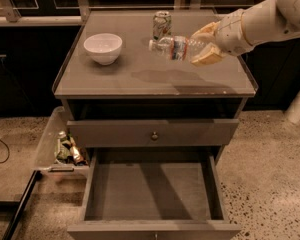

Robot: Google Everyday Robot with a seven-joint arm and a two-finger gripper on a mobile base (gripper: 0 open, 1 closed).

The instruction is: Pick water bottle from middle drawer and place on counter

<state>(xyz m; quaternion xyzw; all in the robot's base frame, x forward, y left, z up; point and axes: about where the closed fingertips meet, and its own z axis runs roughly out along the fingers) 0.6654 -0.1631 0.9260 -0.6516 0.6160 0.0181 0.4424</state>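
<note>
Hovering over the glossy counter point(140, 81), gripper point(204, 47) clasps water bottle point(174, 48).

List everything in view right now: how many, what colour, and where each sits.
water bottle: 1, clear, white cap, red-blue label, held sideways above the counter
soda can: 1, green-white, upright at the counter's back
bowl: 1, white, on the counter, left in view
counter: 1, grey-brown, cabinet top
middle drawer: 1, grey-brown, pulled open, bare floor showing
closed drawer: 1, grey-brown, above the open one
side tray: 1, pale, beside the cabinet, left in view
small bottles: a cluster, dark, in the side tray
arm: 1, off-white, reaching from the right
gripper: 1, tan fingers, shut on the water bottle
</note>
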